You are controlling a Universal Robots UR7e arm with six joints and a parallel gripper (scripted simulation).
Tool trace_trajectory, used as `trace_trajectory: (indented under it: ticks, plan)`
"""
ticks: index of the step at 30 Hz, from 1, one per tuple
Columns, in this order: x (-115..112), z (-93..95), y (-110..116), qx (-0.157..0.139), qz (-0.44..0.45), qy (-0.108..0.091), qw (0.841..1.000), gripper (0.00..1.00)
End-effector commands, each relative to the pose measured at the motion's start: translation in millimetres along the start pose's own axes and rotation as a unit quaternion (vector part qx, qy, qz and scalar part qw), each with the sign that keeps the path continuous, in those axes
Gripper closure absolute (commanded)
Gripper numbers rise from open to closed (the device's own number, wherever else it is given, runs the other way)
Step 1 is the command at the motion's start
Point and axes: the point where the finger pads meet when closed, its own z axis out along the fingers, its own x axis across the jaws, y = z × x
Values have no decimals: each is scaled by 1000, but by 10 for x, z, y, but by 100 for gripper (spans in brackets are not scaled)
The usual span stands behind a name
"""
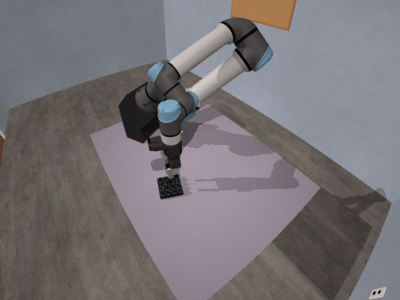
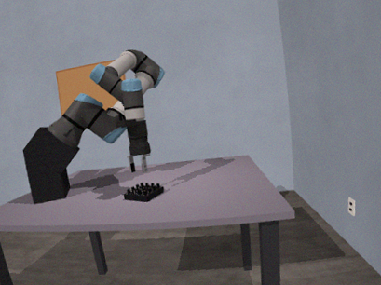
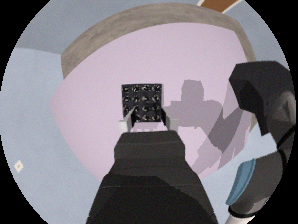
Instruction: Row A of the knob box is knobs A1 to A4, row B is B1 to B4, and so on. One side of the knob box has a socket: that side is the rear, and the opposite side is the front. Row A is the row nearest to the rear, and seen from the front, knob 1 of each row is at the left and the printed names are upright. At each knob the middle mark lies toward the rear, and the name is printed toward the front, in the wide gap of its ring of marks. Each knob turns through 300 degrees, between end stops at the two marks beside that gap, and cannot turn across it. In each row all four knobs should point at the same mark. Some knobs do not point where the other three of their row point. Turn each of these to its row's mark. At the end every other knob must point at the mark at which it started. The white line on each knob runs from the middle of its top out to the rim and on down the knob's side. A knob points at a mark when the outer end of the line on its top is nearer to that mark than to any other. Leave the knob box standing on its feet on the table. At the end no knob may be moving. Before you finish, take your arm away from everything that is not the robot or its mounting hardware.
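The knob box (image 1: pixel 170 188) (image 2: pixel 143 192) (image 3: pixel 141 102) is a small black square block with a grid of short black knobs. It stands on the lilac table top (image 1: pixel 229 213) (image 2: pixel 214 197). The knobs' white lines and the printed names are too small to read in any view. My gripper (image 1: pixel 172 172) (image 2: pixel 138 167) (image 3: pixel 148 114) is open and empty. It points straight down and hangs a little above the box, about midway between its edges nearest to and farthest from the arm's base. In the wrist view the box sits just beyond the two fingertips.
The robot's black base block (image 1: pixel 137 116) (image 2: pixel 46 168) stands at the back of the table. An orange board (image 1: pixel 264 12) (image 2: pixel 75 83) hangs on the wall behind it. The table's edges and the wood floor lie all around.
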Motion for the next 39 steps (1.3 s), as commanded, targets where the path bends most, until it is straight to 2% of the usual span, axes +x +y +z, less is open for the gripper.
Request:
trace_trajectory:
  ticks: [1,17,18,39]
  plan:
    - [-21,9,18,2,23,0,1000,0]
    - [-36,17,38,1,43,-1,999,0]
    - [-36,17,38,1,43,-1,999,54]
    - [-36,17,38,1,43,-1,999,54]
